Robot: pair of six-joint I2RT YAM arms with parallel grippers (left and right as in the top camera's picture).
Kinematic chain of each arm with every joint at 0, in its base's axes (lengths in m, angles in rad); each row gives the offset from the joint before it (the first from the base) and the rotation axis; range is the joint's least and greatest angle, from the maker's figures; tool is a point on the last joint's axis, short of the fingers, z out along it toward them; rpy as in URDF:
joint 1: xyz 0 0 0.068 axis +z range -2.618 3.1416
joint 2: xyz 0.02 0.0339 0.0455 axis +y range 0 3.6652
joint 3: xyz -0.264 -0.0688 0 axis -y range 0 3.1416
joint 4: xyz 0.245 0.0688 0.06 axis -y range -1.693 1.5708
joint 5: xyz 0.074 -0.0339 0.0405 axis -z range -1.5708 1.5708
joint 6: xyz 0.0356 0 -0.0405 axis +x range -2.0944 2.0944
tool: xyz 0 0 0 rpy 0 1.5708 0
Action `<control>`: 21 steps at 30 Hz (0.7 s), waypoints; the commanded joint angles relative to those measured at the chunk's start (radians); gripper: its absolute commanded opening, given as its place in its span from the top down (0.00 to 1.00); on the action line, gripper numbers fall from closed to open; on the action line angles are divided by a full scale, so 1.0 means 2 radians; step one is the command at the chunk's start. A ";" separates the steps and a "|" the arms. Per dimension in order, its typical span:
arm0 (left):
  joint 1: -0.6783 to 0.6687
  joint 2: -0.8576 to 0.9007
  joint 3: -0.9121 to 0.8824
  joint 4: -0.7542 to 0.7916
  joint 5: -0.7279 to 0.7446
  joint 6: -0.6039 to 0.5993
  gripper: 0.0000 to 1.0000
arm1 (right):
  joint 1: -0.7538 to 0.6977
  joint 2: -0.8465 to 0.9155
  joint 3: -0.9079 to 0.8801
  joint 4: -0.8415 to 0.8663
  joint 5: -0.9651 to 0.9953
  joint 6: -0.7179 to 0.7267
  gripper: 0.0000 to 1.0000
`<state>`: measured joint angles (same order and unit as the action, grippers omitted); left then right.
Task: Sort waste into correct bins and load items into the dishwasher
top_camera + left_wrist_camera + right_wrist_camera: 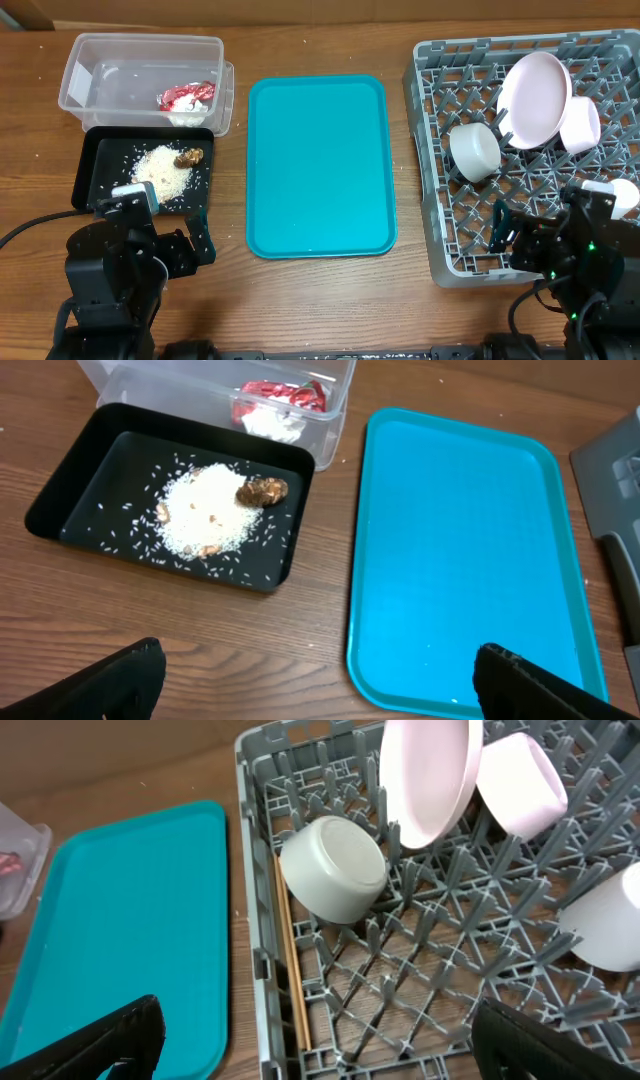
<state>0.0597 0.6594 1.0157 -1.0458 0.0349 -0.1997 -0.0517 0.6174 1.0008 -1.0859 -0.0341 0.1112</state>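
Waste I judged sorted, red-and-white crumpled wrapper (186, 95) in the clear plastic tub (80, 70) at ten o'clock, white rice (160, 168) in the shallow black tray (95, 160), pale round dishes (535, 95) and wooden chopsticks (293, 960) in the grey pegged rack (450, 230) at three o'clock, left gripper (318, 660) and right gripper (315, 1010) spread wide, empty.

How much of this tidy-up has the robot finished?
Nearly all looks done. The wrapper and tissue sit in the clear tub, rice and brown lump in the black tray. The plate, bowls and chopsticks are in the grey rack. The left claw and right claw are open, holding nothing. The teal tray is bare, so I see nothing left.
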 commanded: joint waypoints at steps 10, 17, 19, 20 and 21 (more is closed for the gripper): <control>0.003 0.003 -0.006 -0.002 -0.008 0.006 0.00 | -0.001 0.001 -0.003 0.003 0.009 -0.003 0.00; 0.003 0.003 -0.006 -0.002 -0.008 0.006 0.00 | 0.003 0.000 -0.007 -0.009 0.009 -0.003 0.00; 0.003 0.003 -0.006 -0.002 -0.008 0.006 0.00 | 0.010 -0.008 -0.007 -0.008 0.009 -0.004 0.00; 0.003 0.003 -0.006 -0.002 -0.008 0.006 0.00 | 0.016 -0.018 -0.011 0.003 0.009 -0.004 0.00; 0.003 0.003 -0.006 -0.002 -0.008 0.006 0.00 | 0.021 -0.030 -0.018 0.020 0.010 -0.004 0.00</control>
<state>0.0597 0.6640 1.0142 -1.0504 0.0288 -0.1997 -0.0357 0.6121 0.9882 -1.0927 -0.0193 0.1108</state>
